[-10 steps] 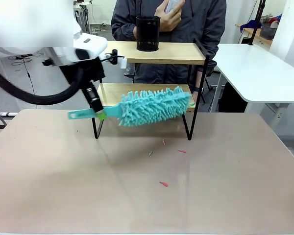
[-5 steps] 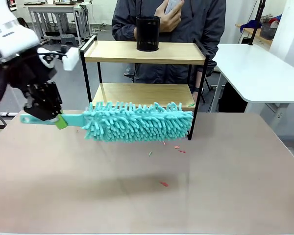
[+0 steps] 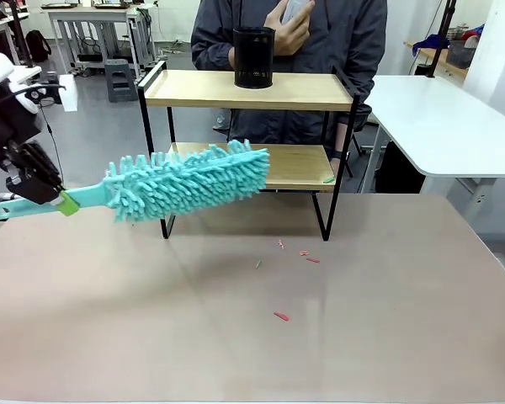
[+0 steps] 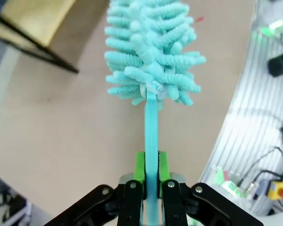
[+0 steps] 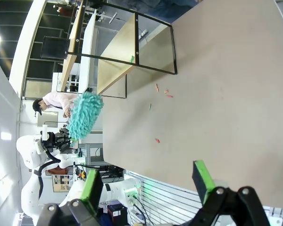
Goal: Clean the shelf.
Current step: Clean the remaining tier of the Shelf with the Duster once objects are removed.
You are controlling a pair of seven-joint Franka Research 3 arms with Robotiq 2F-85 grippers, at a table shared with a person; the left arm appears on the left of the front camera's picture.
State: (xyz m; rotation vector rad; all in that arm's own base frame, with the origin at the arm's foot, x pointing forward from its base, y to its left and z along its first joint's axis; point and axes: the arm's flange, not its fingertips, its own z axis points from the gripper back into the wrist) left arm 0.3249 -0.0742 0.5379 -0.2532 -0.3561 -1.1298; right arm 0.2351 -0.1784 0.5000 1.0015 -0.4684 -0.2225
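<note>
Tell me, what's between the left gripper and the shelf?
In the front view, the teal duster: the left gripper clamps its handle, its fluffy head points toward the shelf.

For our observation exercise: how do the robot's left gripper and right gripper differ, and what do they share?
The left gripper is shut on the turquoise duster; the right gripper is open and empty. The left gripper holds the duster's handle, the head pointing toward the shelf; the right gripper hangs over the table, apart from the shelf. Both have black fingers with green pads.
</note>
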